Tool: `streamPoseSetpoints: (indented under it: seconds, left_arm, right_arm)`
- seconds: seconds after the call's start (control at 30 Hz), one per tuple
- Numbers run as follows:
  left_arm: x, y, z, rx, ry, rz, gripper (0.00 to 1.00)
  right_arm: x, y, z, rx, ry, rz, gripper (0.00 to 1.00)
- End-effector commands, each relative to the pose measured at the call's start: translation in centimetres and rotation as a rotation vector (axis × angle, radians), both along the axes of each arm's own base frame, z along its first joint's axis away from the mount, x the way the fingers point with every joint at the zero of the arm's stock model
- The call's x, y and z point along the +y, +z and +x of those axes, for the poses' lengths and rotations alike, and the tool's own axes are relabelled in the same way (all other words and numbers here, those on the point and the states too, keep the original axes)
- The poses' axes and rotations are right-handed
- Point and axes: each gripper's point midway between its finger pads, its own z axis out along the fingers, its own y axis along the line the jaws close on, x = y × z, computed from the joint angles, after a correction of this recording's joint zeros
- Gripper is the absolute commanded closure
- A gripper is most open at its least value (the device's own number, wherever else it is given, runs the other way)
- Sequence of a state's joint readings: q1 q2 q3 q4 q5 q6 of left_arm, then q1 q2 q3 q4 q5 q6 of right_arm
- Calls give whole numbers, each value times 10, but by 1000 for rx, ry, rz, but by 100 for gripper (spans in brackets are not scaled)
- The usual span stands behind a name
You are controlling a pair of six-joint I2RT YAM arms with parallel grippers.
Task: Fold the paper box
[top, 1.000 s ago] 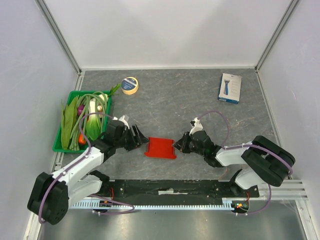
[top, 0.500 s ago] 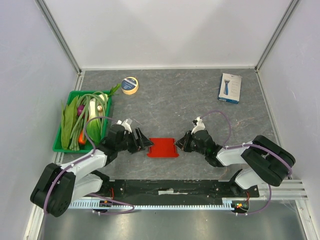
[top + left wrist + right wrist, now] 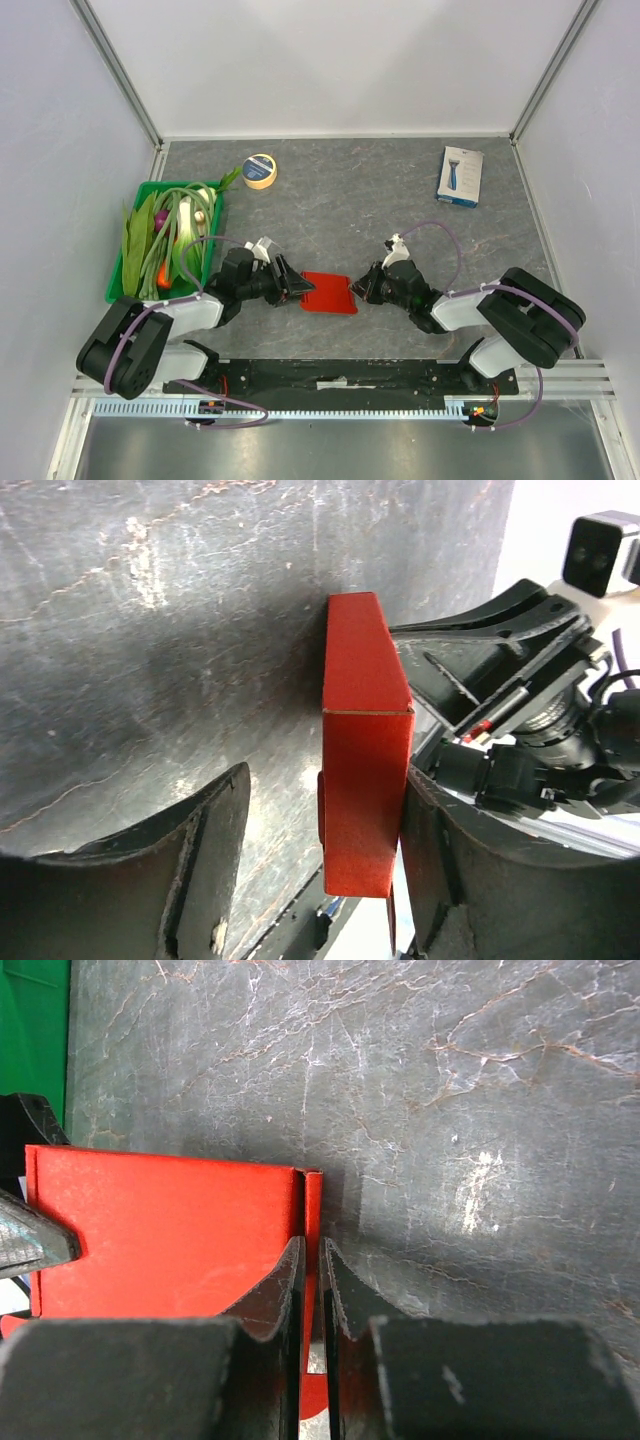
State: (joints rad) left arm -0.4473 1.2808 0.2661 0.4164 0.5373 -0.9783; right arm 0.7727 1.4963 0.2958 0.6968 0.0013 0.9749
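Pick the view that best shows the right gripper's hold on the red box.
Right wrist: the right gripper closes on the paper box wall, close up. Top external shows this tiny; left wrist hides the contact behind the box.

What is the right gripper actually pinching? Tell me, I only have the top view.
Observer: In its own wrist view, the right gripper is shut on a thin upright flap at the edge of the red box.
Operator: Now report the left one.
Observer: From the left wrist view, the left gripper is open and straddles the box's other end. One finger sits close against the cardboard. The other finger stands apart from it, with bare table showing between.
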Motion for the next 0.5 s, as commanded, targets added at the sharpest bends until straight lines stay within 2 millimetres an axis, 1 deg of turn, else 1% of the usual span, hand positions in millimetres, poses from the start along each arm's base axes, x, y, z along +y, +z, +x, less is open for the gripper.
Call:
streamPoseSetpoints:
  seconds: [0.0, 0.03, 0.1, 0.13, 0.17, 0.2, 0.23, 0.27, 0.3, 0.33, 0.37, 0.4, 0.43, 0.47]
  left_arm:
    - [-11, 18, 3, -13, -6, -95, 38]
    - [-12, 19, 3, -8, -7, -101, 43]
    - [-15, 23, 3, -3, -8, -127, 48]
    - [-15, 25, 3, -3, -10, -137, 58]
    - [-16, 25, 3, 2, -11, -145, 62]
    - [-17, 28, 2, 11, -12, -159, 65]
    - [-18, 29, 2, 16, -12, -164, 70]
    - [-18, 30, 1, 21, -13, -170, 72]
    - [-19, 32, 0, 31, -16, -181, 74]
    - [-18, 30, -2, 52, -15, -176, 76]
    - [-18, 33, -3, 55, -14, -180, 78]
    - [-17, 34, -4, 72, -7, -181, 80]
    - [-15, 33, -7, 93, 1, -177, 82]
    - [-12, 29, -11, 134, 15, -163, 83]
  right_arm:
    - [-27, -45, -19, 98, 10, -176, 86]
    - [-26, -45, -18, 96, 11, -176, 86]
    - [-24, -42, -18, 84, 31, -180, 85]
    - [-22, -39, -18, 71, 44, -180, 84]
    - [-23, -41, -21, 77, 60, -201, 82]
    - [-19, -32, -16, 36, 81, -215, 81]
    - [-18, -28, -15, 23, 95, -233, 80]
    - [-20, -24, -19, 15, 124, -270, 77]
    - [-17, -12, -9, -41, 136, -308, 75]
    - [-18, -5, -8, -65, 153, -337, 72]
    - [-22, 6, -12, -83, 180, -374, 61]
    - [-19, 24, -3, -131, 178, -392, 56]
    - [-21, 33, -3, -188, 230, -448, 49]
    - [-17, 49, -9, -233, 276, -463, 38]
